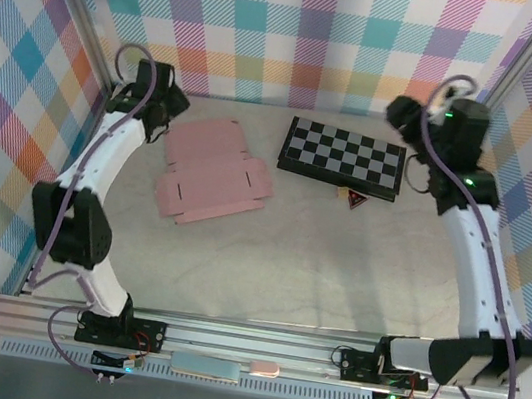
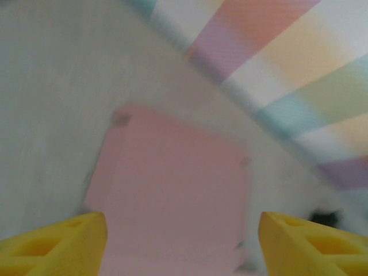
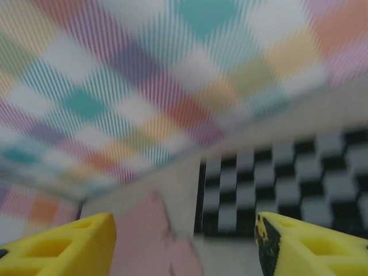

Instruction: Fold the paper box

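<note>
1 paper box [image 1: 212, 171], 1 checkerboard [image 1: 344, 156], 1 tiny dark triangle thing [image 1: 355, 200], 2 arms & 2 grippers. The paper box is pale pink and not folded: a flat thin sheet w/ flaps sticking out at the sides, small tabs & a few little slits. It lies flat on the pale table [image 1: 336, 271], on the left half, near the back wall. It is left of the checkerboard & apart from it. The checkerboard is black & grey and sits near the back too. The triangle thing lies just by its front edge. The left gripper [image 2: 183, 233] is by the far left corner of the pink sheet. Its 2 yellow fingers [image 2: 57, 244] stand wide apart w/ nothing btw them, and the pink sheet looks blurry below. The right gripper [image 3: 185, 233] is up by the right end of the checkerboard. Its yellow fingers are wide apart too, holding nothing. Its cam sees the board & a bit of pink, all blurry.
</note>
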Action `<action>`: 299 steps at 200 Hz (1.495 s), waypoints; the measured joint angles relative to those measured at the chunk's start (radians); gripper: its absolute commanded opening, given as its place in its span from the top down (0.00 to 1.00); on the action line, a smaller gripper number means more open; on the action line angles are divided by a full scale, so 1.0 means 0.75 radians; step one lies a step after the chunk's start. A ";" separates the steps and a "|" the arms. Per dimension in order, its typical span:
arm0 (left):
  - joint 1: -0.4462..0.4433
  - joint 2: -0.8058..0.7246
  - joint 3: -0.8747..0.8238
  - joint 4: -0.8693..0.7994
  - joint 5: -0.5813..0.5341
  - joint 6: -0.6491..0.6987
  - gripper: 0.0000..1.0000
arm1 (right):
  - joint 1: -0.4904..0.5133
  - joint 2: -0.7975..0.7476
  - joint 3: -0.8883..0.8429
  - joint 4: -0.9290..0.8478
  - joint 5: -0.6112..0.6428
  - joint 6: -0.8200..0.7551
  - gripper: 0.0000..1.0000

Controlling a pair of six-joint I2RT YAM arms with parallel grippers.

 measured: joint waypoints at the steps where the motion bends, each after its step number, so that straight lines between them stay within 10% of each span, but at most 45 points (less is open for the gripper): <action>1: 0.002 0.006 0.000 -0.008 0.005 0.002 0.44 | 0.006 0.005 -0.002 -0.005 -0.004 0.002 0.36; 34: 0.058 0.203 -0.027 -0.221 0.209 0.004 0.61 | 0.195 0.135 -0.198 -0.095 -0.199 0.115 0.39; 163: 0.025 0.287 -0.300 -0.212 0.397 0.133 0.62 | 0.328 0.407 -0.321 0.020 -0.515 0.283 0.40; 246: -0.112 -0.001 -0.570 -0.104 0.596 -0.033 0.51 | 0.342 0.563 -0.305 0.042 -0.522 0.283 0.41; 299: -0.037 -0.110 -0.477 -0.195 0.465 0.025 0.50 | 0.390 0.723 -0.175 0.051 -0.539 0.288 0.42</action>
